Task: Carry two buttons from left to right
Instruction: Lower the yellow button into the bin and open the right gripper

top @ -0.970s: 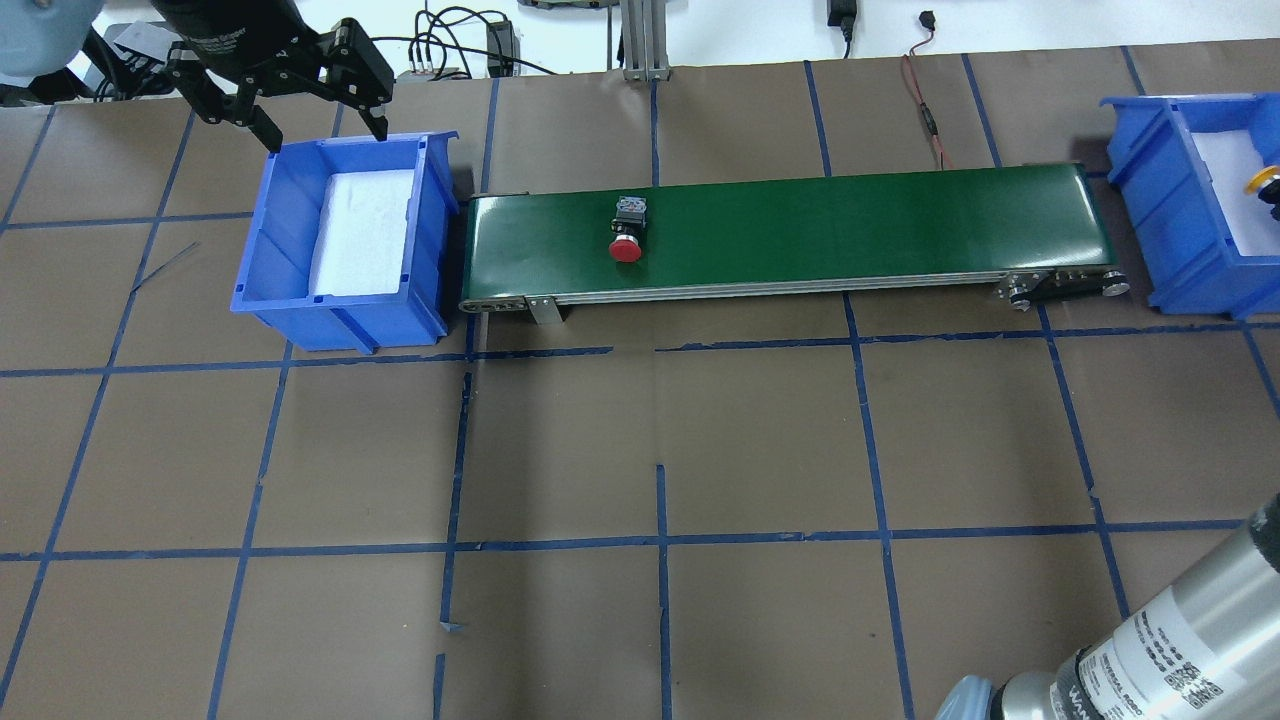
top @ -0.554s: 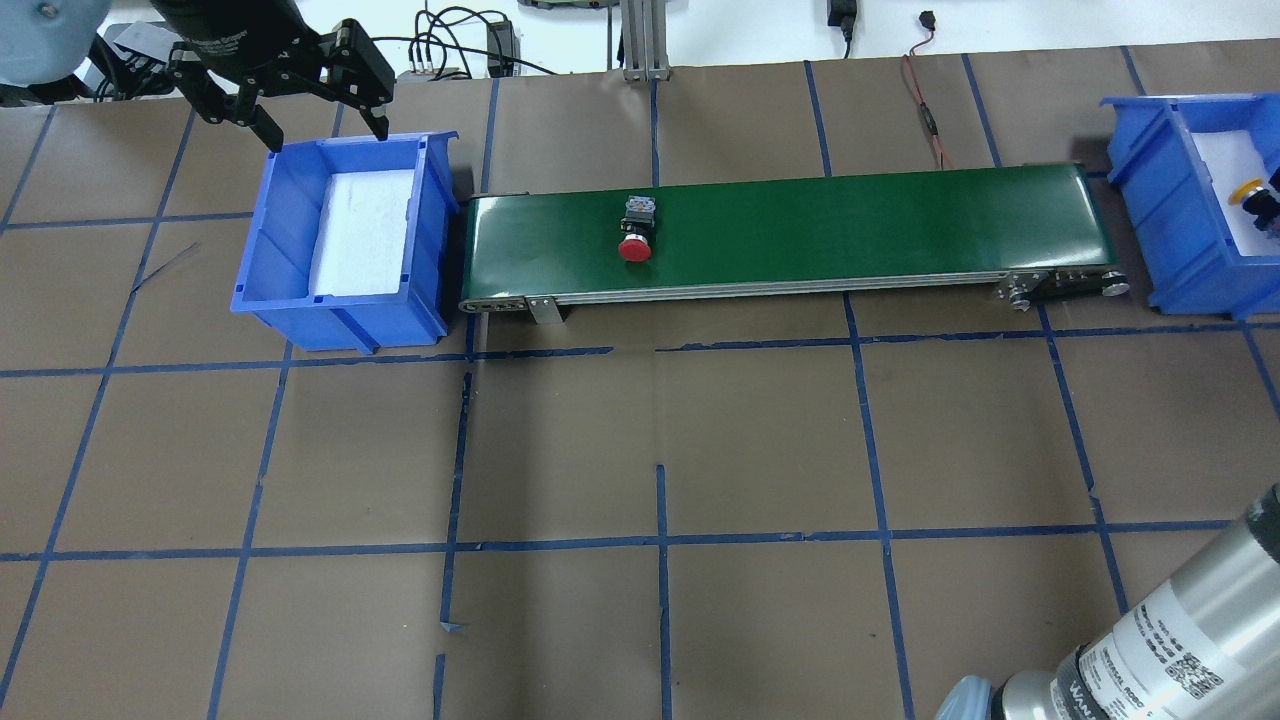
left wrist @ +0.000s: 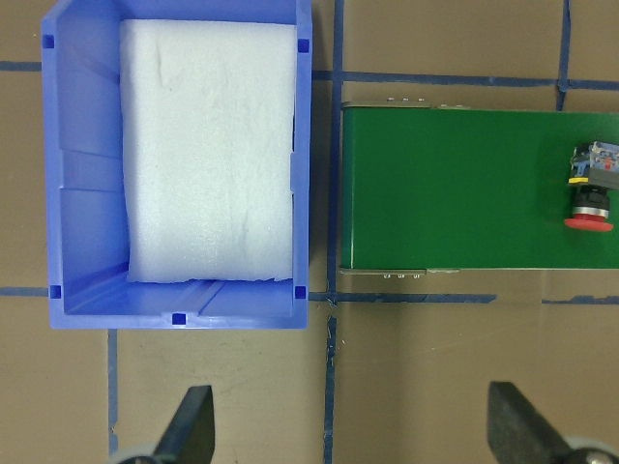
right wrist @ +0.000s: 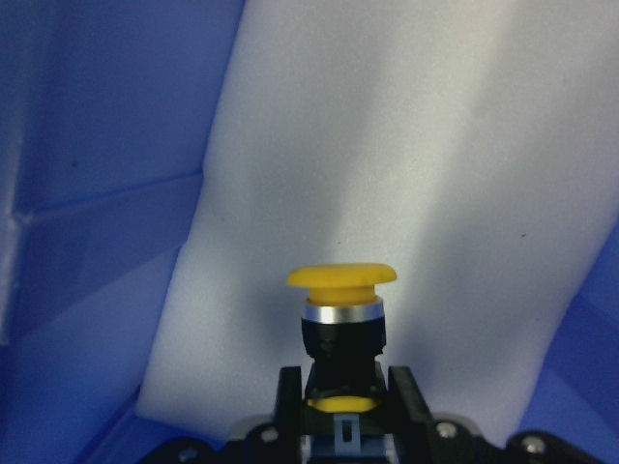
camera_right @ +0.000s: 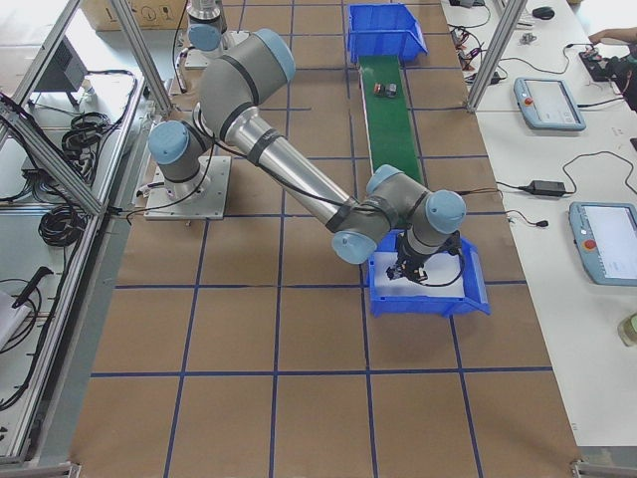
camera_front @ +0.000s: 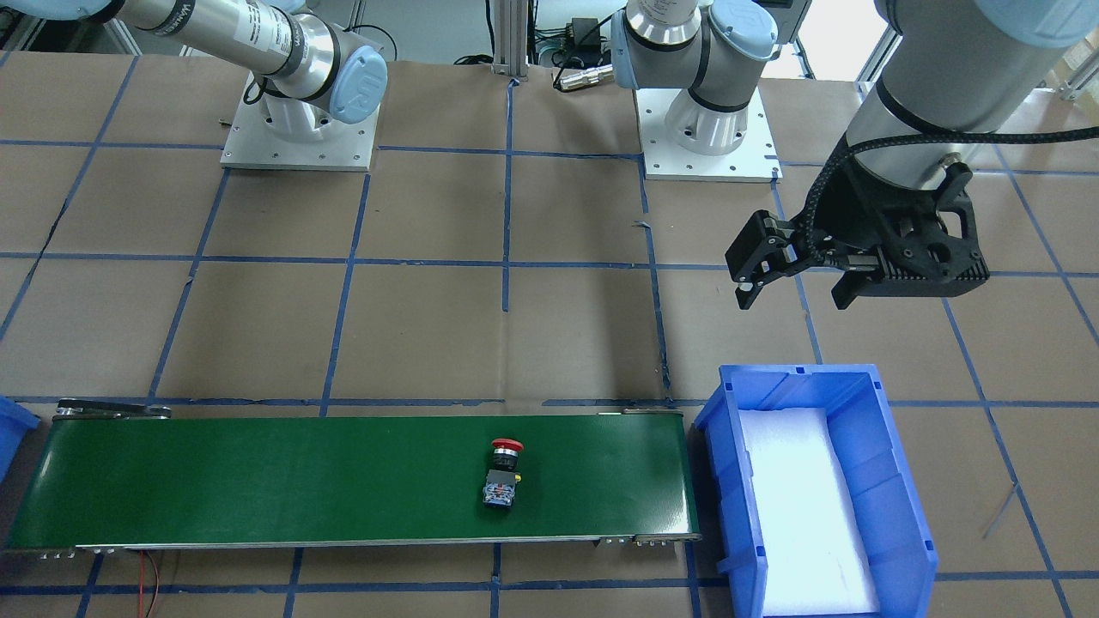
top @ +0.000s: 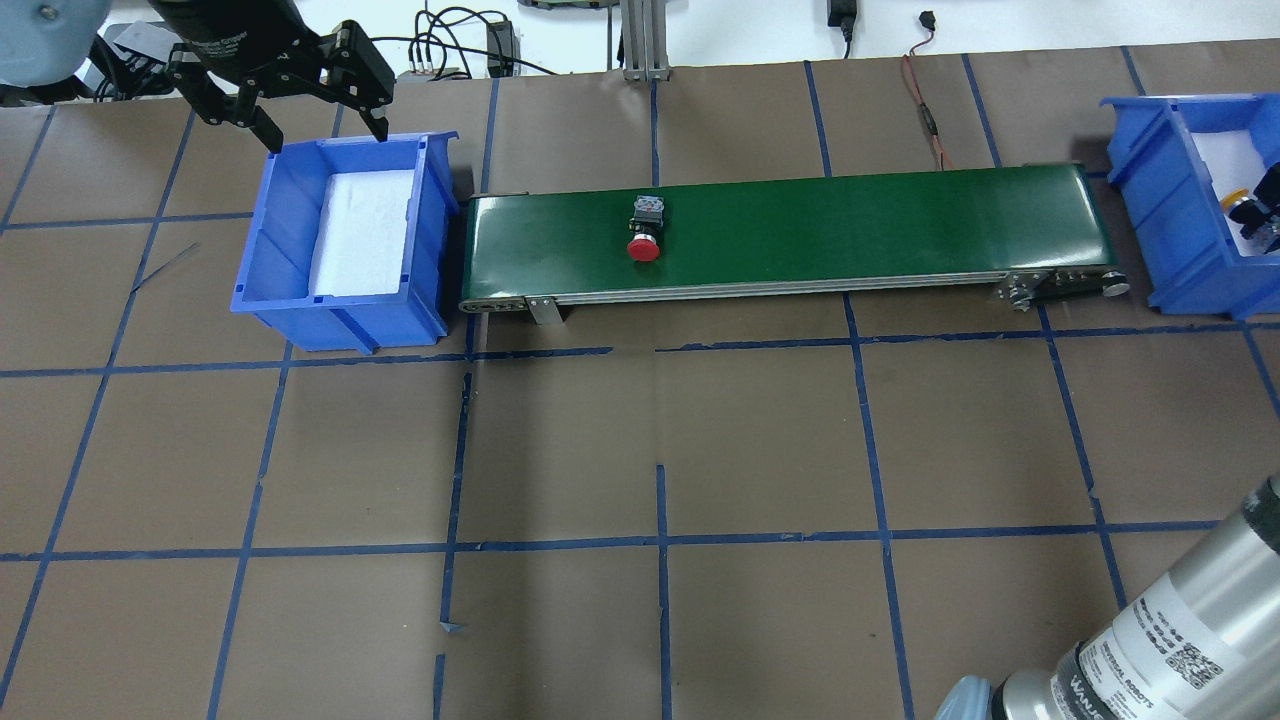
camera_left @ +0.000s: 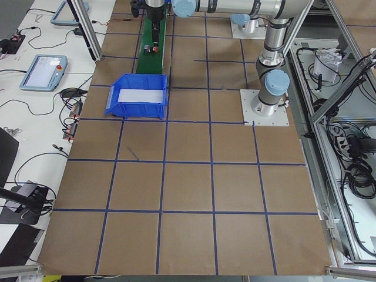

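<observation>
The red button (top: pixel 644 245) lies on its side on the green conveyor belt (top: pixel 850 220), cap toward me, left of the belt's middle; it also shows in the front view (camera_front: pixel 505 468) and the left wrist view (left wrist: pixel 592 193). The yellow button (right wrist: pixel 340 290) is held on its side in my right gripper (right wrist: pixel 343 382), which is shut on its black body, over the white foam of the right blue bin (top: pixel 1160 200). My left gripper (top: pixel 310 115) is open and empty, above the table just behind the left blue bin (top: pixel 340 310), seen also in the front view (camera_front: pixel 794 287).
The left bin (camera_front: pixel 730 481) holds only a white foam pad and stands against the belt's left end. The right bin (camera_right: pixel 428 299) stands at the belt's right end. Cables and a metal post lie behind the belt. My right arm's elbow (top: pixel 1150 640) shows at the bottom right.
The red button has ridden the belt a little to the right. The yellow button has moved lower in the right bin with my right gripper. My left gripper has stayed put.
</observation>
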Robot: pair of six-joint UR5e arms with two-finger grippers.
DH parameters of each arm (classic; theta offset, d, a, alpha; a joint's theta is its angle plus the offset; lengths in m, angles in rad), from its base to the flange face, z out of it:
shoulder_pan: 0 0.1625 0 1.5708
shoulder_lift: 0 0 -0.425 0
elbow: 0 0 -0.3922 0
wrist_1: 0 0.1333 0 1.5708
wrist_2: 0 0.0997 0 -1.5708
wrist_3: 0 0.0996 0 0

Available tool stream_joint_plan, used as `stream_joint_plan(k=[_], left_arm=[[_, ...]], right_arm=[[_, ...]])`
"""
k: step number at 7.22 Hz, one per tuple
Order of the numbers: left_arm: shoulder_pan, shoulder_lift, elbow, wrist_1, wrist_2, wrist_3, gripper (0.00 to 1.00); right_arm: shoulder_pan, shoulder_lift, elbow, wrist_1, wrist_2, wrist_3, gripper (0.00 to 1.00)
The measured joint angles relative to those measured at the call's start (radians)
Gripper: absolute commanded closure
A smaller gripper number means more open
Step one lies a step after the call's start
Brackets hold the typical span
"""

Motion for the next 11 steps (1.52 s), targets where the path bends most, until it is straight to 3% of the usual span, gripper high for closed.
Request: stream_joint_plan(k=[1,2,3,8,11], left_arm=[[0.000,0.000,0.000,0.000,0.001,0.000,0.00],[0.000,0.000,0.000,0.000,0.000,0.001,0.00],[0.000,0.000,-0.001,0.000,-0.001,0.001,0.00],[0.000,-0.001,-0.001,0.000,-0.001,0.001,0.00],[0.000,-0.001,-0.001,0.001,-0.001,-0.002,0.00]], right_arm=[[0.000,0.002,0.010,-0.013,0.000,0.000,0.81],[0.000,0.003,0.018,-0.021,0.000,0.001,0.34],[0.000,0.003,0.021,-0.023,0.004,0.002,0.26],[0.000,-0.016,0.011,-0.008,0.040,-0.002,0.26],[0.002,-0.114,0.004,0.032,0.043,-0.025,0.26]])
